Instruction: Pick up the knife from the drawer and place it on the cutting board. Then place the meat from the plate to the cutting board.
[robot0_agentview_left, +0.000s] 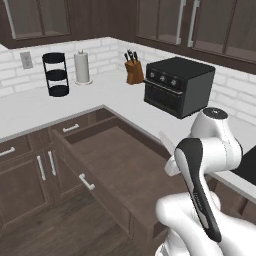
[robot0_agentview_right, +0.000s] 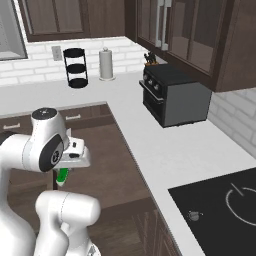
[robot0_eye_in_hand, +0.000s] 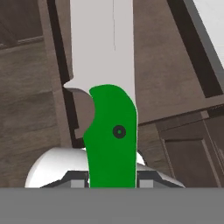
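Claw (robot0_eye_in_hand: 112, 181) grips knife (robot0_eye_in_hand: 109, 131) above open drawer (robot0_agentview_left: 115, 160)

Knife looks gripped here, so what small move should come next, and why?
Probably move the base away from the open drawer, holding the arm as it is, before swinging toward the counter. The hand view shows the jaws shut on its green handle, and the gripper sits well above the drawer, with the blade clear of its front and sides.
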